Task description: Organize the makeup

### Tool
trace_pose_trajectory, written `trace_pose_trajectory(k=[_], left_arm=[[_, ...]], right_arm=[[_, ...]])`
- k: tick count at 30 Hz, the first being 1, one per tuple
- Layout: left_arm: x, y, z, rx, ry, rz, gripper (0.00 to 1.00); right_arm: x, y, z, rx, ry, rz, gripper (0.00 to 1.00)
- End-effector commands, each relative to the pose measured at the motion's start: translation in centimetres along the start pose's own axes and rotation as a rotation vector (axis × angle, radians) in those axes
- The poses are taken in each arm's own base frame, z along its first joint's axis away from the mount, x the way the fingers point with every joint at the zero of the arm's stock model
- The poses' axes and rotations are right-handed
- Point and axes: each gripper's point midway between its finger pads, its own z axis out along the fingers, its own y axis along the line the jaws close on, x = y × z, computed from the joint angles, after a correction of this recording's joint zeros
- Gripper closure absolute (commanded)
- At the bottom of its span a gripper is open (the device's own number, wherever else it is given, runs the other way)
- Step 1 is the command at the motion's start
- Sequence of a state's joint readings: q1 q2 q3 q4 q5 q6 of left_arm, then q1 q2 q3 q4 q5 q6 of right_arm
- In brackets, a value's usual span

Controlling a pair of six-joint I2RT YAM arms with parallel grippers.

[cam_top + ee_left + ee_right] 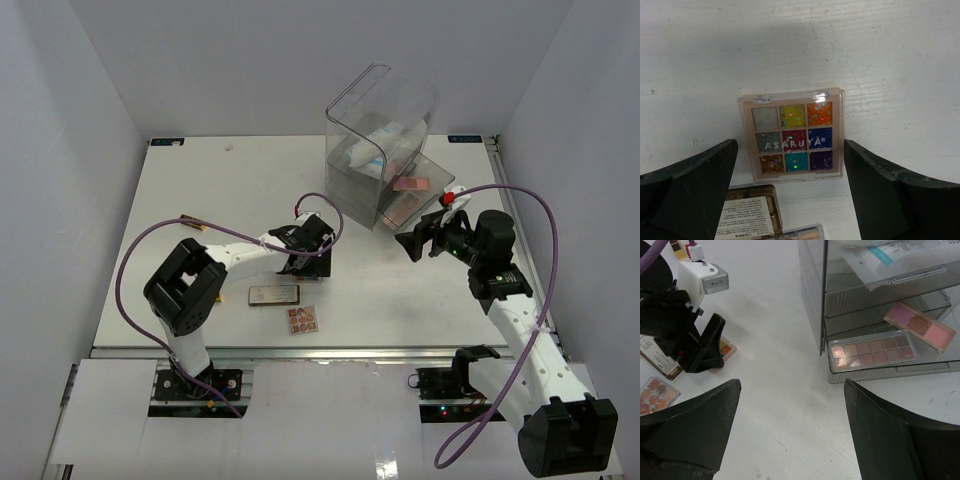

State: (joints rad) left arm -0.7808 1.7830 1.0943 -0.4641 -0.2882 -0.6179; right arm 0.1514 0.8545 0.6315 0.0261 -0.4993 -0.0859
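A nine-pan glitter eyeshadow palette point(792, 136) lies flat on the table, and my left gripper point(790, 147) hovers open right over it, one finger on each side and neither touching. Just nearer lie a brown compact with a label point(747, 212) and a small palette of pink-brown pans point(303, 319). My right gripper point(792, 385) is open and empty above bare table, just in front of the pulled-out bottom drawer point(875, 374). In that drawer lie a long palette point(872, 351) and a pink palette point(921, 326). White-and-blue packets point(880, 252) rest in an upper drawer.
The tall clear drawer box point(380, 150) stands at the back right, its lowest drawer open toward the arms. My left arm's cable point(150, 240) loops over the table's left side. The right wrist view shows my left gripper point(690, 340) at its far left.
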Motion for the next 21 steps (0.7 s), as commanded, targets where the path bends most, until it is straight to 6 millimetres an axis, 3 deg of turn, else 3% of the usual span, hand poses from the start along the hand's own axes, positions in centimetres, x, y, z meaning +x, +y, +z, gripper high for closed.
trace_pose_trajectory(k=[1, 6, 8, 11, 14, 18, 21], left_arm=[[0.3, 0.1, 0.7, -0.044, -0.006, 0.014, 0.04], [0.8, -0.2, 1.0, -0.057, -0.004, 0.032, 0.23], [0.5, -0.2, 0.7, -0.058, -0.019, 0.030, 0.40], [0.1, -1.2, -0.3, -0.019, -0.035, 0.066, 0.46], [-0.2, -3.3, -2.0, 0.100, -0.041, 0.126, 0.58], [-1.2, -7.3, -5.0, 0.284, -0.107, 0.218, 0.83], [-1.7, -10.5, -7.1, 0.356, -0.201, 0.308, 0.92]], right_arm=[[-1.1, -0.4, -0.3, 0.016, -0.045, -0.013, 0.10], [-1.1, -0.5, -0.3, 0.019, -0.045, -0.009, 0.10], [-1.1, -0.7, -0.4, 0.026, -0.046, -0.009, 0.10], [-1.4, -1.1, -0.6, 0.036, -0.051, -0.026, 0.10], [-1.5, -1.6, -1.0, 0.049, -0.029, -0.103, 0.10], [-0.8, -2.3, -1.8, 0.061, 0.009, -0.152, 0.09], [-1.0, -2.3, -2.3, 0.040, 0.005, -0.176, 0.01]])
